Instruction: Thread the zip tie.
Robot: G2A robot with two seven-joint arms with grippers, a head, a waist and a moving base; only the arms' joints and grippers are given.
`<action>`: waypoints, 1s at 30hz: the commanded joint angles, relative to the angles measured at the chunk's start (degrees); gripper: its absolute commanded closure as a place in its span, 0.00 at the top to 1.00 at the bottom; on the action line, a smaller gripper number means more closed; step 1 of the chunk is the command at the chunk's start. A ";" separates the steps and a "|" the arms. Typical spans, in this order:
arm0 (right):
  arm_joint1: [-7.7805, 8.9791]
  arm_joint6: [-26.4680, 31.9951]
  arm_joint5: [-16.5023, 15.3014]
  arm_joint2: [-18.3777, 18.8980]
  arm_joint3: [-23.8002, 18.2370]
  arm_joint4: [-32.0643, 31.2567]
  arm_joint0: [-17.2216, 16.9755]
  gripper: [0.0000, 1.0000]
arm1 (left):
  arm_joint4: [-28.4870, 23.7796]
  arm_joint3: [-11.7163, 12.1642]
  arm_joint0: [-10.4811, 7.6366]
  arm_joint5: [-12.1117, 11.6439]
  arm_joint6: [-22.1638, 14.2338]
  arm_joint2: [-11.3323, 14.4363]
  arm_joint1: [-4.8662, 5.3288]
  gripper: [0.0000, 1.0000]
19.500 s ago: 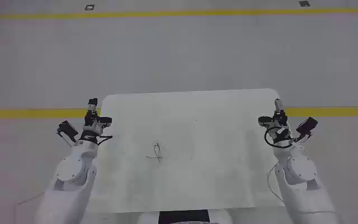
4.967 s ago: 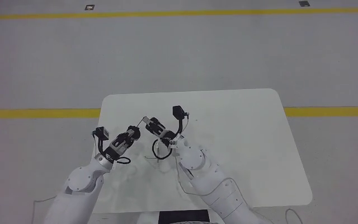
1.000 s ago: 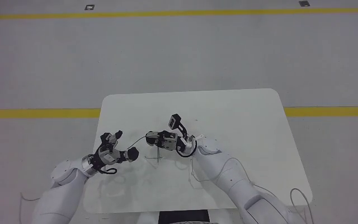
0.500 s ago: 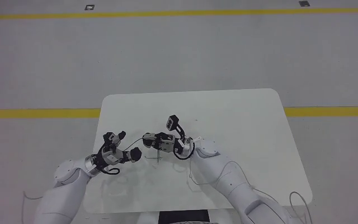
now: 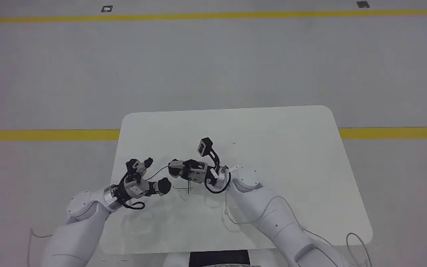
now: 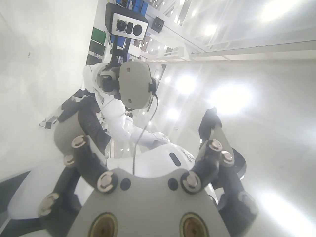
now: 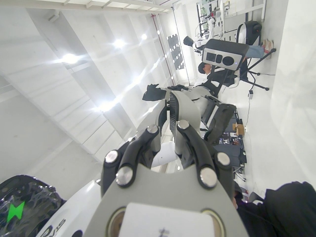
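Your zip tie (image 6: 140, 136) is a thin dark strand over the counter's (image 5: 287, 133) near-left part, hard to trace. Right gripper (image 7: 170, 102): fingers together, pinching one end, grip pt itself hidden. Left gripper (image 6: 139, 109): fingers wide apart w/ strand running btwn them, contact unclear.

Grey floor (image 5: 220, 60), two yellow lines (image 5: 213, 15); white table (image 5: 300, 153); bright ceiling lights (image 7: 69, 58).
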 commanded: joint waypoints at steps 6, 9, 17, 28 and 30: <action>0.41 -2.49 0.42 -0.70 -0.77 -3.06 -0.09 0.00 | 0.30 0.39 -0.33 0.29 -0.38 0.30 0.26 0.47; 0.57 -3.10 0.49 -0.98 -0.92 -4.00 -0.08 0.00 | 0.98 0.77 -0.63 0.21 0.13 0.60 0.35 0.44; 1.08 -4.87 0.54 -1.39 -1.46 -6.78 0.24 0.00 | 1.79 1.41 -1.61 0.15 1.20 1.11 0.58 0.35; 1.99 -5.09 0.85 -1.31 -3.42 -8.76 -0.33 0.00 | 3.88 1.54 -2.04 -2.97 5.19 1.92 0.69 0.33; 2.13 -5.00 1.07 -1.32 -3.67 -8.94 -0.41 0.00 | 4.06 1.52 -2.08 -3.48 5.43 1.95 0.73 0.31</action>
